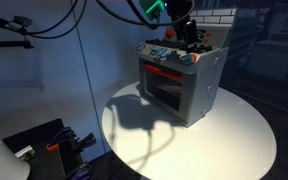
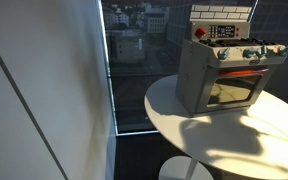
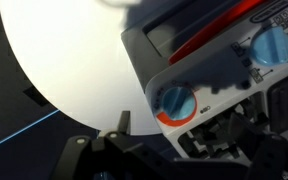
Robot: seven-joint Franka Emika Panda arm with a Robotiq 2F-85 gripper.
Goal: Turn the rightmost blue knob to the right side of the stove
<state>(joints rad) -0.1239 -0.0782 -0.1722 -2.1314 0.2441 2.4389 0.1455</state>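
A grey toy stove (image 1: pixel 181 82) stands on a round white table (image 1: pixel 234 135) and shows in both exterior views (image 2: pixel 224 75). A row of blue knobs (image 2: pixel 250 54) runs along its front panel. In the wrist view a blue knob with an orange ring (image 3: pixel 174 102) lies at the panel's end, with another blue knob (image 3: pixel 272 45) further along. My gripper (image 1: pixel 187 35) hangs over the stove top. In the wrist view its dark fingers (image 3: pixel 176 130) sit close around the ringed knob and look open. One fingertip shows left of the knob; the other merges with the dark stove top.
The stove has an orange-red oven door handle and dark burners on top (image 1: pixel 174 50). The table edge (image 2: pixel 184 140) drops off near a window wall (image 2: pixel 134 60). Cables and equipment (image 1: pixel 44 145) lie beside the table.
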